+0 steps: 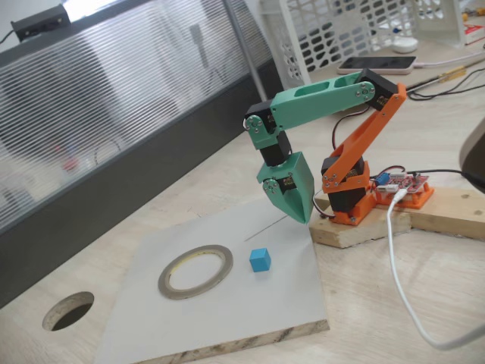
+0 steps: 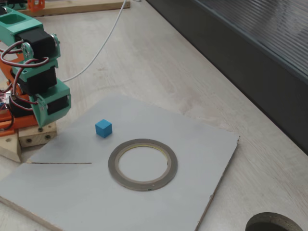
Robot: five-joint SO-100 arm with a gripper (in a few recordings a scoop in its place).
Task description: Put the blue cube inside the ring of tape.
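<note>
Blue cube (image 1: 260, 260) sits beside the ring of tape (image 1: 195, 271) — untouched; green fingers (image 1: 301, 216) above, clenched, empty.

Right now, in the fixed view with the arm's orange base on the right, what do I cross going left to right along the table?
Dark round hole in the tabletop → ring of tape → blue cube → gripper hanging above the board → orange base → white cable.

Grey board (image 1: 227, 318), tabletop hole (image 1: 68, 311), white cable (image 1: 402, 280)
</note>
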